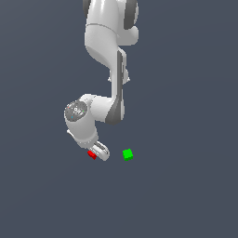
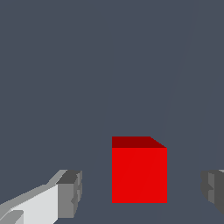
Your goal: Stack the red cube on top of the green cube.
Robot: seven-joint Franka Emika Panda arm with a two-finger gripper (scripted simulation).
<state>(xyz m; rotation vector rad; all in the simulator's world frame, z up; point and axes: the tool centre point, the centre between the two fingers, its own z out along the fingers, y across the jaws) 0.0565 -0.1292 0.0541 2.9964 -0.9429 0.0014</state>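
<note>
The red cube point(image 2: 139, 175) fills the space between my two fingers in the wrist view, with a gap on each side, so the pads do not touch it. My gripper point(image 2: 140, 190) is open around it. In the exterior view the red cube point(image 1: 91, 155) peeks out just beside the white gripper point(image 1: 98, 152), low over the grey floor. The green cube point(image 1: 128, 154) sits alone a short way toward the exterior view's right of the gripper. It does not appear in the wrist view.
The white arm point(image 1: 109, 69) comes down from the top of the exterior view and bends over the cubes. The flat grey floor point(image 1: 186, 195) spreads all around.
</note>
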